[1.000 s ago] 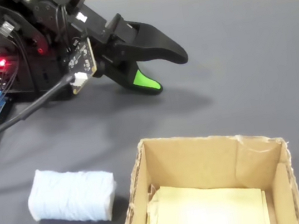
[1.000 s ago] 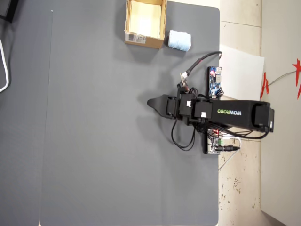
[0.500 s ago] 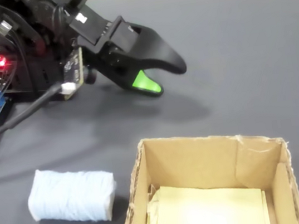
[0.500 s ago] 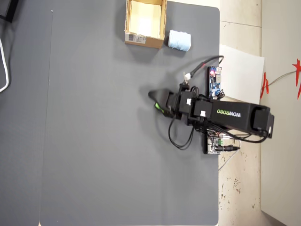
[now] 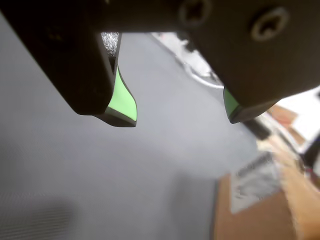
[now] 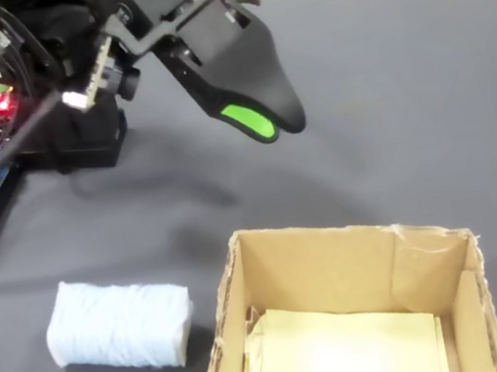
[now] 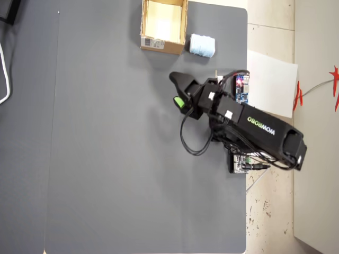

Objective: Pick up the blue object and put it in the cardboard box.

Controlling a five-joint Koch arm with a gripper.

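Currently gripper [image 5: 182,120] hangs over the mat [image 7: 106,159], jaws parted, empty — well apart from the cardboard box [image 7: 163,46]; blue object [image 7: 202,45] lies just beside that box, outside it.

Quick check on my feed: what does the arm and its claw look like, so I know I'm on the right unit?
A black plastic arm with white and green WOWROBO lettering along its top in the overhead view. The claw has two broad black fingers tipped with bright green pads. Loose black cables loop beside the wrist, and small white labels sit on the joints.
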